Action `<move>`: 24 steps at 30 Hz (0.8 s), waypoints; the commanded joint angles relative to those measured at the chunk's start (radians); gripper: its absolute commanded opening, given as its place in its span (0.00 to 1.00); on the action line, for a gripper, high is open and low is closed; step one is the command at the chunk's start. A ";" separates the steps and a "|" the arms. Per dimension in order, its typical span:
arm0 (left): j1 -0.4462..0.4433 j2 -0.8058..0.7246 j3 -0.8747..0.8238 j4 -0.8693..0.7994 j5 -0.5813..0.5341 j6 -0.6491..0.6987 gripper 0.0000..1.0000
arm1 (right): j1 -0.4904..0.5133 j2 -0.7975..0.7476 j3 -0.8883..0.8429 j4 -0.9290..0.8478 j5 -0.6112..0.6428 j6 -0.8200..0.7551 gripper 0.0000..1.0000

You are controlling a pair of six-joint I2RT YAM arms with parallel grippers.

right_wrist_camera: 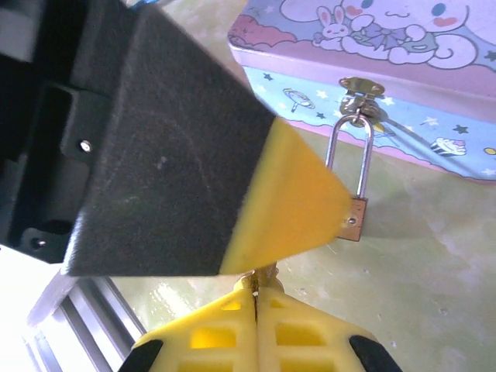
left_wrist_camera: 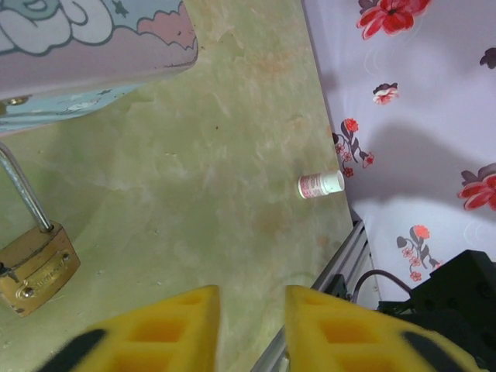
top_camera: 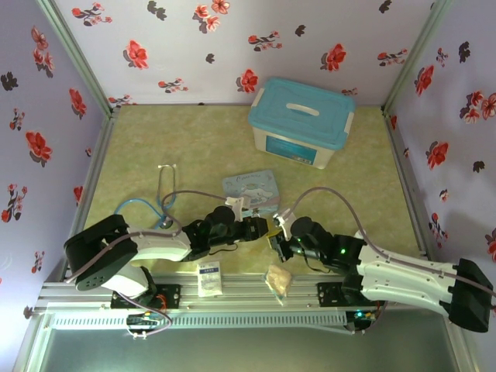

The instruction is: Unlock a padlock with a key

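From above, the two arms meet near the middle of the counter (top_camera: 194, 147). The left end effector (top_camera: 263, 226) and the right end effector (top_camera: 277, 242) sit almost tip to tip, just at 6 o'clock of the pale-blue cartoon tin (top_camera: 252, 190). A blue-lidded storage box (top_camera: 302, 120) stands well off at 1 o'clock and a stethoscope (top_camera: 163, 194) lies at 9 o'clock.

In the left wrist view, the left end effector (left_wrist_camera: 252, 325) has its yellow fingers spread with nothing between them. The padlock (left_wrist_camera: 37, 267) is at 8 o'clock, off to the side of the fingers. Its shackle runs up to the tin (left_wrist_camera: 93, 39). A small white bottle (left_wrist_camera: 320, 184) lies near the wall at 3 o'clock.

In the right wrist view, the right end effector (right_wrist_camera: 256, 298) is pinched closed. A thin sliver pokes out at the seam, which I take to be the key (right_wrist_camera: 262, 273). The padlock (right_wrist_camera: 355, 219) hangs from the tin's (right_wrist_camera: 372, 62) clasp at 3 o'clock. Its body is partly covered by a finger (right_wrist_camera: 178, 170) of the left end effector.

The step in hand looks like passing the key from the right end effector to the left. To do it well, the left end effector would need to close on the key while the right still holds it. The right should then let go slowly, because a key held by so little can easily twist in the pinch.
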 commanded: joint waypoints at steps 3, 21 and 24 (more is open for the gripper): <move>-0.009 0.000 -0.010 0.036 0.021 -0.002 0.15 | -0.023 0.001 0.020 0.054 0.014 -0.027 0.00; 0.007 -0.149 -0.030 -0.011 -0.058 0.081 0.00 | -0.114 -0.106 -0.055 0.169 -0.040 0.108 0.99; 0.031 -0.222 -0.068 0.043 -0.079 0.085 0.00 | -0.204 -0.151 -0.119 0.381 -0.182 0.235 0.99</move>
